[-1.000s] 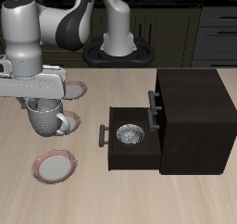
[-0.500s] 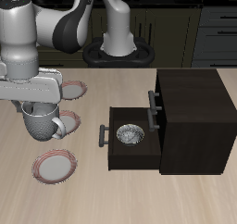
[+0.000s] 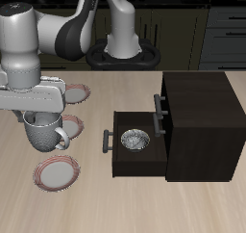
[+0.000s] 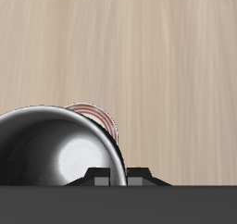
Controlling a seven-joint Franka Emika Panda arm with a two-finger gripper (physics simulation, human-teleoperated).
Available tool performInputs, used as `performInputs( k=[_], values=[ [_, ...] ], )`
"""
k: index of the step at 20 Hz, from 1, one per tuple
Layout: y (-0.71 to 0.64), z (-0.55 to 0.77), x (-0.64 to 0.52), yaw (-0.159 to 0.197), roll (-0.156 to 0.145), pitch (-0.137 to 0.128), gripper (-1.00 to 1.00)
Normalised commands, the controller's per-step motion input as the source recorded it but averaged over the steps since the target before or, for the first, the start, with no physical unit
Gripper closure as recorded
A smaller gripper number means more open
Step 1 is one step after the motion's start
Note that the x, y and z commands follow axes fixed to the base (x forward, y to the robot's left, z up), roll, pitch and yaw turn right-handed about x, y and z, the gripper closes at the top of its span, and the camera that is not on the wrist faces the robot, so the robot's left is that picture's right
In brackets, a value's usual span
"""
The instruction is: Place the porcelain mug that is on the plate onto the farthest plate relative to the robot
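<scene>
Exterior view, from its left edge across: the gripper (image 3: 38, 114) hangs under the grey arm with the porcelain mug (image 3: 45, 135) right below it, its rim up at the fingers and its loop handle pointing toward the cabinet side. The mug looks lifted off the table and upright. The jaws look clenched on the mug's rim, though the hand body hides the actual contact.

Just nearer the table's front edge sits the farthest plate (image 3: 56, 173), pinkish-red rim and white centre, bare, not touching the mug. Behind the mug, a sliver of the plate (image 3: 70, 122) shows beside it, mostly hidden. Farther back another plate (image 3: 75, 91) peeks out from behind the arm.

Next across, the dark cabinet (image 3: 197, 116) has its drawer (image 3: 135, 152) pulled out toward the plates, with a grey patterned bowl (image 3: 135, 141) inside. A bar handle sits on the drawer front.

Wrist view: the mug's glossy rounded side (image 4: 56, 154) fills the lower left of the frame close up, between the fingertips (image 4: 97, 177), and a red plate rim (image 4: 102, 117) shows just past it on the wooden table (image 4: 167, 61).
</scene>
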Motion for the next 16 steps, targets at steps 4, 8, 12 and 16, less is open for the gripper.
performInputs(
  k=[4,8,12,16],
  values=[
    [0.07,-0.03,-0.01,0.0,0.013,-0.029,1.0],
    [0.07,-0.07,0.03,0.015,0.009,0.0,1.0],
    [0.18,-0.18,0.07,0.021,0.029,0.017,1.0],
    [0.02,-0.16,0.07,-0.004,0.0,0.015,1.0]
  ],
)
